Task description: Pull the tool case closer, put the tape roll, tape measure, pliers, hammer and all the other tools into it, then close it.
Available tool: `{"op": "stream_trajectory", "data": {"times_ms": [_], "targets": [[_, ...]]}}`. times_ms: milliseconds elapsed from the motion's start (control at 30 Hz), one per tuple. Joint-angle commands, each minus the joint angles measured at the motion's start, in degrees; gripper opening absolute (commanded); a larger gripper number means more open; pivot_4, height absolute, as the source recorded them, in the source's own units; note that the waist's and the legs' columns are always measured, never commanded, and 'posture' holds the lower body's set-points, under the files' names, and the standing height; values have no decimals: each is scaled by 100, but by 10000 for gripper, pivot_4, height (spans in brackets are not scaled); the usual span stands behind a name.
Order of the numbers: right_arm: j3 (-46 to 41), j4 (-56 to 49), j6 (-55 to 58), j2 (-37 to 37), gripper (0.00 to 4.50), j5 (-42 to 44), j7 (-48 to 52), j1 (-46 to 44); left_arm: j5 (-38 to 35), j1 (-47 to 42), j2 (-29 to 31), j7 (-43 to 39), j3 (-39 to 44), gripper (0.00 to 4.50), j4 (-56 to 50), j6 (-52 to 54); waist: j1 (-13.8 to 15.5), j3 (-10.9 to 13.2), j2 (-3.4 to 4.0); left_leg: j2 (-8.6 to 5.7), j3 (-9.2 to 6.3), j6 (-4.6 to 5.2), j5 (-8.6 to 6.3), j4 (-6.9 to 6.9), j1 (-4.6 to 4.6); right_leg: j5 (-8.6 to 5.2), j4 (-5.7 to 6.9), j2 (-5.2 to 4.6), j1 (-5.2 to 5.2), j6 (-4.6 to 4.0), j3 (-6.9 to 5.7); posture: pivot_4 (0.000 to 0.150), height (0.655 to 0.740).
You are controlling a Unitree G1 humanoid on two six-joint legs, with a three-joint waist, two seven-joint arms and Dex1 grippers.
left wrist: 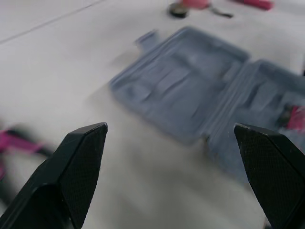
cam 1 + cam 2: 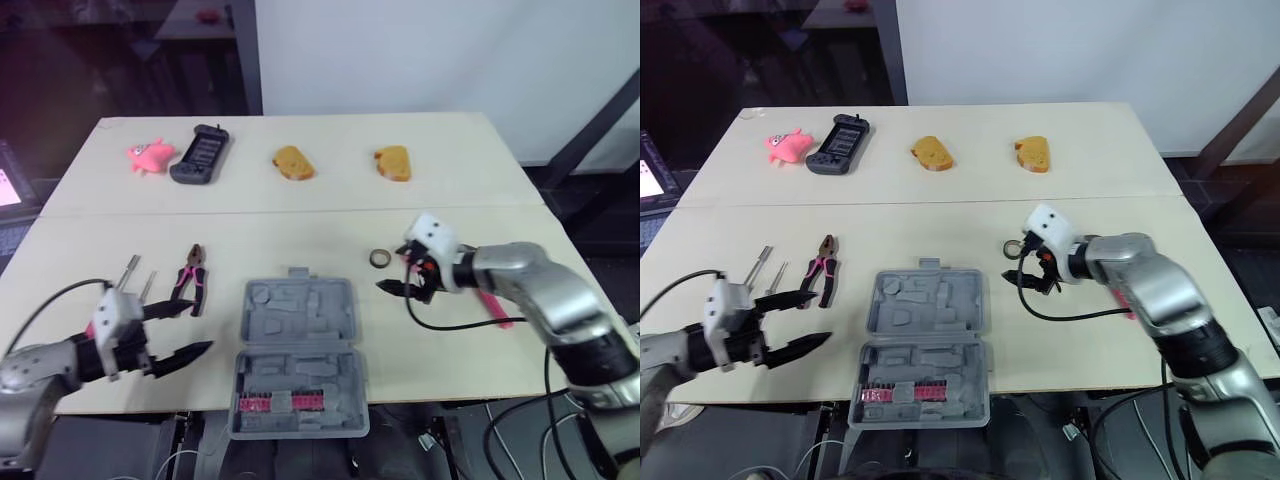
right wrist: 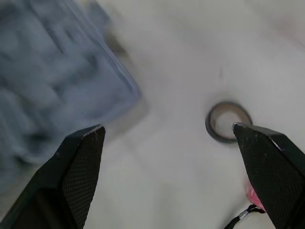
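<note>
My right claw [image 3: 169,131] is open beside the tape roll [image 3: 210,125], left claw [image 2: 201,326] open too; I should straddle its rim, pinch, then lift it into the tool case [image 2: 300,350].

Far left of your view: pink toy [image 2: 150,155] lying just beside a black handheld device [image 2: 200,154].
Far middle: you see one yellow bread-shaped piece [image 2: 293,162], a second yellow piece [image 2: 392,162] well apart.
Beneath: pale table [image 2: 450,195].

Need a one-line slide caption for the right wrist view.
Open right gripper over the table, tape roll by one fingertip, grey tool case alongside.
</note>
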Motion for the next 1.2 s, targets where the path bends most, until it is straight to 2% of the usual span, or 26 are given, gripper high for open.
{"op": "stream_trajectory", "data": {"times_ms": [33, 467, 600, 767, 900, 1067, 1200], "targets": [[498, 822, -396, 301, 45000, -557, 143, -490, 33, -83, -170, 288, 0, 44635, -378, -164, -2, 1, 1, 0, 0, 0, 0, 0, 0, 0, 2, 0, -1, 1, 0, 1500, 7400], [920, 3477, -1774, 1189, 45000, -1553, 819, -1655, -258, 59, -96, 184, -130, 44635, -926, 59, -82, 4, 6, 0, -2, 1, 0, 4, 5, 1, 28, 3, -5, 1, -3, 1500, 7400], [828, 3859, -2046, 1384, 45000, -1695, 908, -1683, -591, 86, -148, 132, -58, 44635, -1063, 143, -79, 4, 6, 0, -3, 1, 0, 3, 4, 1, 30, 3, -6, 1, -3, 1500, 7400], [769, 4029, -2219, 1482, 45000, -1855, 957, -1630, -676, 112, -140, 154, -67, 44635, -1076, 148, -80, 4, 7, 0, -4, 1, 0, 5, 6, 1, 34, 3, -6, 1, -3, 1500, 7400], [711, 4080, -2374, 1512, 27460, -1967, 878, -1631, -677, 98, -145, 186, -91, 45000, -1072, 167, -80, 4, 7, 0, -5, 1, 0, 5, 6, 1, 35, 4, -5, 1, -3, 1500, 7400], [664, 4071, -2481, 1523, 911, -2084, 852, -1635, -639, 50, -141, 200, -133, 45000, -1022, 169, -80, 4, 7, 0, -5, 1, 0, 5, 6, 1, 36, 4, -5, 1, -4, 1500, 7400], [637, 3919, -2496, 1466, 294, -2158, 878, -1599, -645, -11, -118, 207, -139, 45000, -996, 207, -77, 4, 7, 0, -5, 1, 0, 6, 6, 1, 36, 4, -5, 1, -4, 1500, 7400]]}}
